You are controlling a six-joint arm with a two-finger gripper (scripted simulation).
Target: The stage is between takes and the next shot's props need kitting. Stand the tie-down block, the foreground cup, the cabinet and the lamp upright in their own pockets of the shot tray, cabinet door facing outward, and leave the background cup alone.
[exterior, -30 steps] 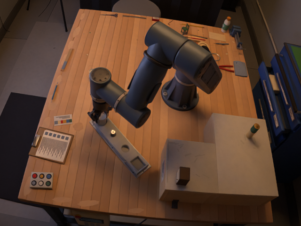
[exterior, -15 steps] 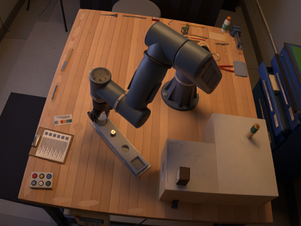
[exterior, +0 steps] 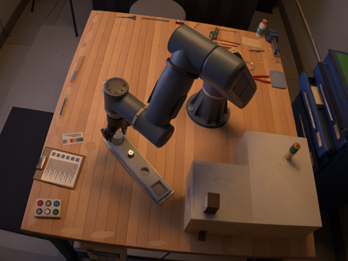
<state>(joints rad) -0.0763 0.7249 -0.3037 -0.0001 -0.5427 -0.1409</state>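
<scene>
A grey cup [exterior: 118,138] stands upright in the end pocket of the long grey shot tray [exterior: 137,167], at the tray's upper-left end. My gripper [exterior: 113,135] is around the cup, open, and holds nothing. A small round block [exterior: 130,153] sits in the pocket beside it. A round pocket [exterior: 144,171] and a square pocket [exterior: 159,188] are empty. The brown cabinet [exterior: 211,202] stands on the lower grey box. The lamp [exterior: 292,151] stands on the taller box at the right.
Two stepped grey boxes [exterior: 253,182] fill the table's front right. A clipboard [exterior: 59,167], a colour card [exterior: 72,138] and a button pad [exterior: 47,208] lie left of the tray. The arm's base [exterior: 208,108] stands behind the tray. Tools lie along the far edge.
</scene>
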